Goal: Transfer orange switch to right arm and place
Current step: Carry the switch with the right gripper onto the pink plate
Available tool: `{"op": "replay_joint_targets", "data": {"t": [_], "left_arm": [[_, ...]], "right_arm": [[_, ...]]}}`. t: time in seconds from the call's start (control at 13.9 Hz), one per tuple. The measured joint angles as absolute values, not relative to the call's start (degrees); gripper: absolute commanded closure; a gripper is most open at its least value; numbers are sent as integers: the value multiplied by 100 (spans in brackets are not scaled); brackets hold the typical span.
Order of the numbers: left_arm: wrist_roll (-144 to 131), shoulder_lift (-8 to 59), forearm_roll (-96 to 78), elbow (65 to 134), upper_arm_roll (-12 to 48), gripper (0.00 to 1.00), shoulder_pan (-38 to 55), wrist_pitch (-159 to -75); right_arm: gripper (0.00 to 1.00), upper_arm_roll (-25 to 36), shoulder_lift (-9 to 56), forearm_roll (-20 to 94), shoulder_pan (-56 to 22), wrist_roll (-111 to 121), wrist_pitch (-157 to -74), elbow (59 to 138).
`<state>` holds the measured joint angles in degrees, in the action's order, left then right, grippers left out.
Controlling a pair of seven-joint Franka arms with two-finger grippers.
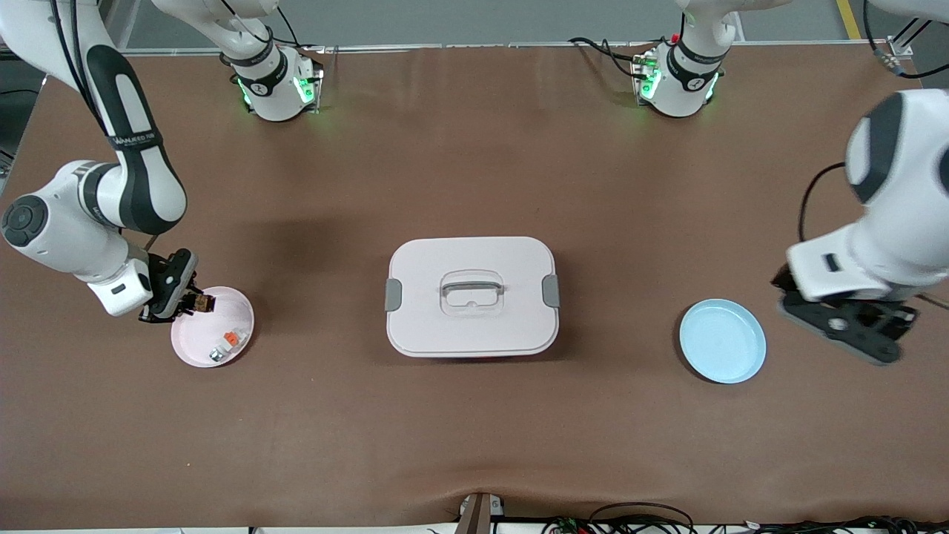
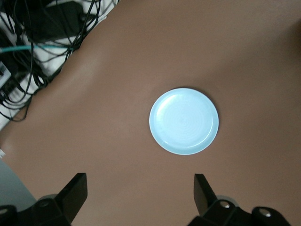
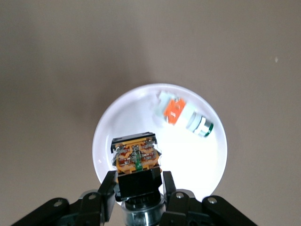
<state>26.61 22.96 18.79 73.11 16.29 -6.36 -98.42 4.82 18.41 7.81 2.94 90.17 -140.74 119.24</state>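
Observation:
My right gripper (image 1: 194, 302) is shut on the orange switch (image 1: 202, 302), a tiny dark block with an orange-brown face. It holds the switch just over the rim of the pink plate (image 1: 194, 343) at the right arm's end of the table. In the right wrist view the switch (image 3: 136, 157) sits between my fingers (image 3: 109, 186), over the plate (image 3: 202, 160). My left gripper (image 1: 845, 326) is open and empty, over bare table beside the light blue plate (image 1: 723, 341). The left wrist view shows its fingers (image 2: 77, 188) wide apart with that plate (image 2: 184, 121) ahead of them.
A whitish-grey piece with a bright orange cap (image 1: 226, 345) lies in the pink plate, also in the right wrist view (image 3: 183, 115). A white lidded box with a handle (image 1: 472, 297) stands mid-table. Cables (image 2: 28, 47) lie off the table's edge.

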Motion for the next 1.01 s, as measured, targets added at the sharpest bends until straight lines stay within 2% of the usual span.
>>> {"op": "replay_joint_targets", "data": {"t": [0.36,1.01], "left_arm": [[2049,2030,1621,7288,1645,0,-788,-9384],[543,1294,658,7287,1641,0,-1384,-8260]], "right_arm": [[100,462,2267,839,414,9205,-15138,12281],[100,412,2790,1837,415,10020,-15763,12318]]}}
